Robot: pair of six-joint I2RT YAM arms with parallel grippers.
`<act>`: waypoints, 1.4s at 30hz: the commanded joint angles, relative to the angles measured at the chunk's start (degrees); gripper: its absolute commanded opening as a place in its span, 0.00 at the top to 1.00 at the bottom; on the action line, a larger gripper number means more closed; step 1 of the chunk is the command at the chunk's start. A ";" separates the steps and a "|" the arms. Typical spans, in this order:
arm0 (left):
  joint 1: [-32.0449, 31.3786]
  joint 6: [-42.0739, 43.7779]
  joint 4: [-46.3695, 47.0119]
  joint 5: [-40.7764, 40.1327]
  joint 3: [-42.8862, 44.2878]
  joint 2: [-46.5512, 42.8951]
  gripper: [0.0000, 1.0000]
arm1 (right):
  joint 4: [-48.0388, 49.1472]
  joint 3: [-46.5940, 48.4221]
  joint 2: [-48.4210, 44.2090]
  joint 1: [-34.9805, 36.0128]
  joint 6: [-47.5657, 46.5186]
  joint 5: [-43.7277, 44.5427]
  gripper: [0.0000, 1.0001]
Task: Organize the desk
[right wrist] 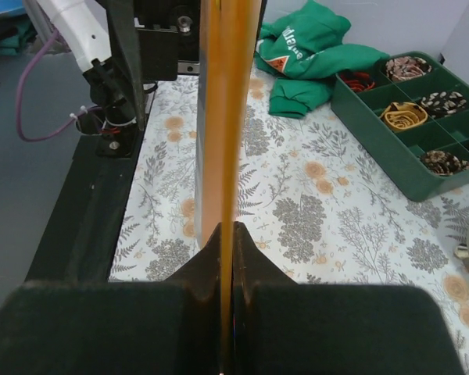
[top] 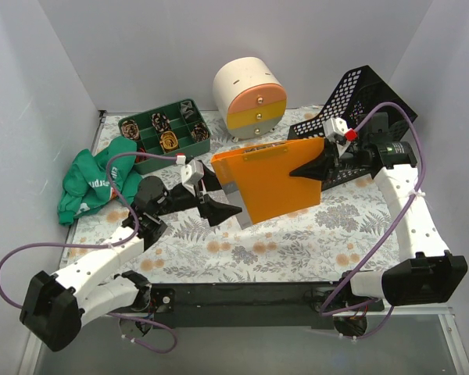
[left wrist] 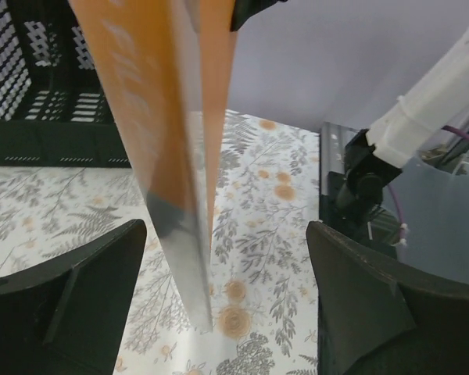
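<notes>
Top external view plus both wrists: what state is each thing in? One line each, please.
orange folder: closed, held upright on edge.
right gripper: shut on the orange folder.
left gripper: open, one finger on each side of the folder's lower corner, not touching it.
drawer box: drawers shut.
green organizer tray: compartments filled.
green garment: crumpled.

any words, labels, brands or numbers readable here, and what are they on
Nothing is clear enough to quote.
orange folder: white lettering along its face, too blurred and skewed to read.
green garment: white lettering and an orange triangular badge, too small and creased to read.
No other writing shows.
</notes>
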 commanded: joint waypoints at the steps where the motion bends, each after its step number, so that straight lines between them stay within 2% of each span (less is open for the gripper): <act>1: -0.10 -5.70 10.10 7.60 3.40 2.63 0.19 | 0.06 -0.27 -1.49 0.96 0.80 -8.62 0.99; 9: -0.19 -6.67 10.99 5.04 6.03 2.45 0.30 | 0.15 -1.59 -1.57 0.96 0.54 -9.32 0.99; 13: -0.19 -5.97 7.13 5.92 9.19 4.56 0.46 | 0.15 -1.86 -1.31 1.14 0.63 -9.76 0.99; 16: -0.19 -5.88 5.72 6.89 11.21 6.41 0.73 | 0.23 -1.68 -1.40 1.14 0.63 -9.76 0.99; 17: -0.19 -6.05 5.63 6.72 11.57 6.76 0.98 | 0.24 -1.68 -1.31 1.23 0.71 -9.32 0.99; 20: -0.10 -6.23 4.66 3.83 11.83 5.72 1.00 | 0.32 -1.42 -1.75 1.23 1.06 -7.13 0.99; 21: -0.10 -6.32 4.49 2.68 11.49 5.19 1.00 | 0.41 -1.16 -1.84 1.14 1.24 -6.34 0.95; 23: -0.19 -5.36 1.51 -0.13 11.57 4.13 1.00 | 0.67 -0.45 -1.84 1.14 2.03 -3.36 0.80; 24: -0.10 -5.01 0.28 -2.40 11.92 3.26 1.00 | 0.67 -0.02 -1.84 1.14 2.64 -2.12 0.57; 26: -0.19 -4.39 -3.07 -4.70 12.10 2.72 1.00 | 0.85 2.17 -1.84 0.96 3.96 2.51 0.40; 27: -0.19 -4.39 -3.60 -5.49 12.18 2.55 1.00 | 1.20 3.06 -1.66 0.96 5.79 4.46 0.02; 31: -0.19 -5.62 -3.34 -8.13 12.97 3.33 1.00 | 5.76 9.38 -1.31 0.35 15.11 17.98 0.02; 33: -0.19 -5.97 -2.73 -8.93 13.76 4.12 1.00 | 9.62 11.40 -2.62 -0.44 18.98 27.47 0.02; 34: -0.19 -6.06 -2.03 -9.37 14.29 5.26 1.00 | 15.12 11.50 -3.41 -0.44 24.57 31.34 0.01; 35: -0.19 -6.14 -1.59 -9.46 15.51 6.14 1.00 | 17.44 11.68 -5.33 -0.62 26.19 37.81 0.02; 38: -0.19 -6.32 0.09 -8.93 19.28 10.17 1.00 | 27.11 10.19 -10.25 -0.71 33.04 50.04 0.02; 40: -0.10 -6.41 1.22 -8.40 21.58 12.81 1.00 | 31.94 7.82 -12.90 -0.62 35.34 54.82 0.01; 42: -0.10 -6.23 1.41 -7.18 26.14 16.94 1.00 | 32.58 9.12 -13.88 -0.71 37.35 59.31 0.02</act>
